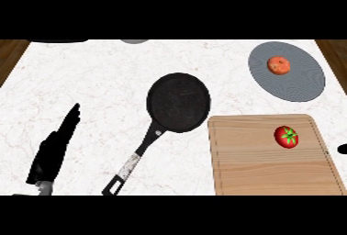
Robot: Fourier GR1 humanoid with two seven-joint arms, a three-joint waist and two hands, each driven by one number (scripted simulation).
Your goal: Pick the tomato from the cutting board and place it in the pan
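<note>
Tomato (286, 137) sits near the right edge of the cutting board (264, 170), green stem facing up at us. Pan (178, 102) is just left of the board, handle running down-left, bare marble around it. Left hand (55, 147) flat, fingers straight, holding nothing. Black speck at the right edge (342, 148) is maybe the right hand, can't tell its fingers

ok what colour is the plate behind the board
Grey. The plate holds an orange fruit; the head view shows it best.
</note>
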